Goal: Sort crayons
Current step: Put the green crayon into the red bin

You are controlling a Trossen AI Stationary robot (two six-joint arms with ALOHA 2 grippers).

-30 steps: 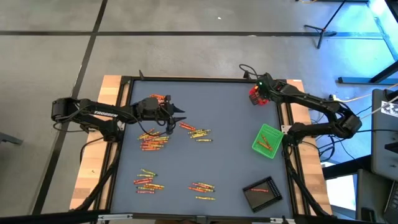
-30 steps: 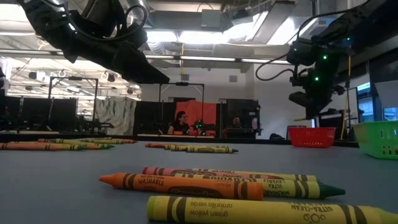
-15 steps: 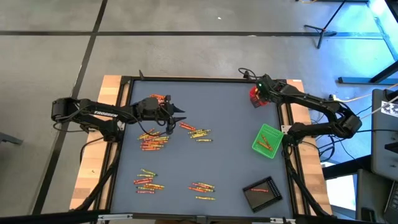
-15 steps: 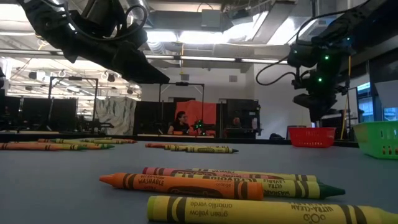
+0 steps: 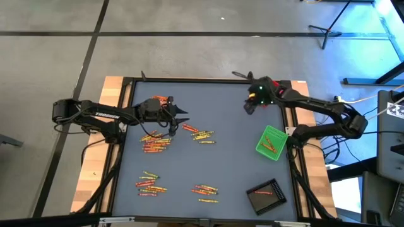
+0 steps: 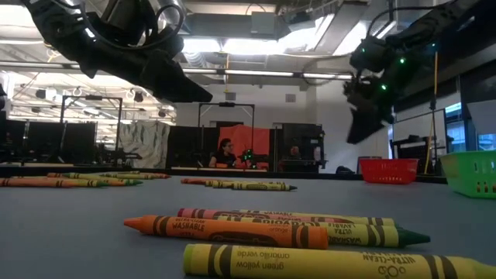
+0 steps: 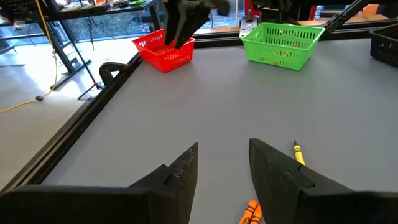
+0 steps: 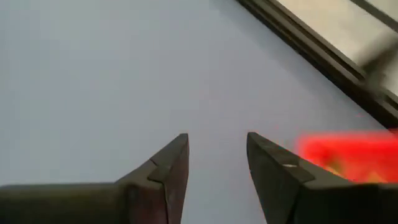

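Crayons lie flat on the grey table in loose heaps: one under the left arm, one beside it, two near the front edge, and one at the back left. My left gripper hangs open above the table between the first two heaps, with nothing between its fingers. My right gripper hangs open and empty over bare table at the back right, next to the red tray.
The red tray stands at the back right corner. A green tray with a few crayons in it sits by the right edge. A black tray with red crayons sits at the front right. The middle of the table is bare.
My right gripper has swung away from above the red tray toward the table's middle, turning and tipping as it went. The left arm and the crayons have kept still.
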